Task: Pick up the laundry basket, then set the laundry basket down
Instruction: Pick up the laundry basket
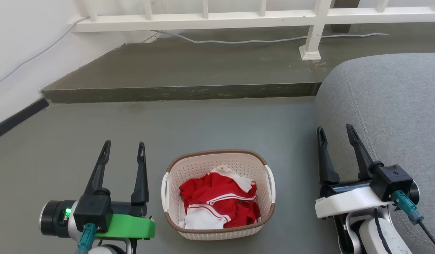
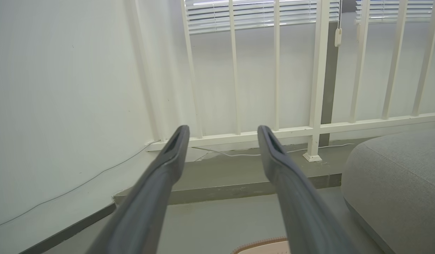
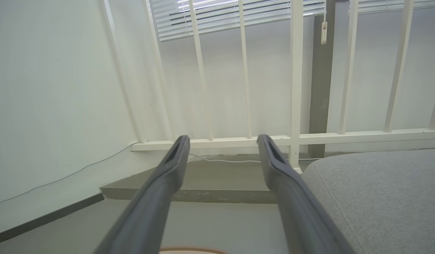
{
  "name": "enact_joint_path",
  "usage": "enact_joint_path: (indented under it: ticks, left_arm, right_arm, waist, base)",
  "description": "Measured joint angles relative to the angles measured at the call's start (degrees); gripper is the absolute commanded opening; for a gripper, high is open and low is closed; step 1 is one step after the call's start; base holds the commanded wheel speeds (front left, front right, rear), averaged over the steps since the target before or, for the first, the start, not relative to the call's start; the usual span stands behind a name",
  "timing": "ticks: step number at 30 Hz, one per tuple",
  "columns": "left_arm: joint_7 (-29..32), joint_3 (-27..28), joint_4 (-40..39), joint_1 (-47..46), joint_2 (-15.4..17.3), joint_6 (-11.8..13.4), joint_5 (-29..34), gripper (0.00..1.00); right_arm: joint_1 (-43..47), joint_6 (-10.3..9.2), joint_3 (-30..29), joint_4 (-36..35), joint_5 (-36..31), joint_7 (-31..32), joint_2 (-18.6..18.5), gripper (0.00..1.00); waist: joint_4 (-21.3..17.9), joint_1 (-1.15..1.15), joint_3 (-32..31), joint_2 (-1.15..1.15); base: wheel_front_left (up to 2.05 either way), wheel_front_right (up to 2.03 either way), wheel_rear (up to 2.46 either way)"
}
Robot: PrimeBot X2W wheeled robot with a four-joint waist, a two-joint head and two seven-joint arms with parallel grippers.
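The laundry basket, cream-white and perforated with a brown woven-look rim and white loop handles on both sides, stands on the grey floor in the head view, holding red and white clothes. My left gripper is open to the basket's left, apart from it, fingers pointing away from me. To the basket's right my right gripper is also open, empty, beside the sofa. A sliver of the basket rim shows at the bottom of the left wrist view between the open left gripper. The right gripper stands open, with the basket rim below.
A grey sofa fills the right side, close to my right arm. A raised concrete step runs across ahead, with a white railing and a cable on it. A white wall bounds the left.
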Motion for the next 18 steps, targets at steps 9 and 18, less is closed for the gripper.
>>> enact_joint_path:
  ticks: [9, 18]
  left_arm:
    - [0.0, 0.1, 0.0, 0.2, 0.0, 0.0, 0.0, 1.00]
    - [0.0, 0.1, -0.4, 0.3, 0.0, 0.0, -0.1, 1.00]
  right_arm:
    - [0.0, -0.01, 0.0, 0.0, 0.0, 0.0, 0.0, 1.00]
    - [0.4, -0.10, 0.0, -1.0, 0.0, 0.0, 0.0, 1.00]
  waist:
    - [0.1, 0.00, 0.1, 0.00]
    - [0.2, 0.00, 2.2, 0.00]
  base:
    - [0.00, 0.00, 0.00]
    - [0.00, 0.00, 0.00]
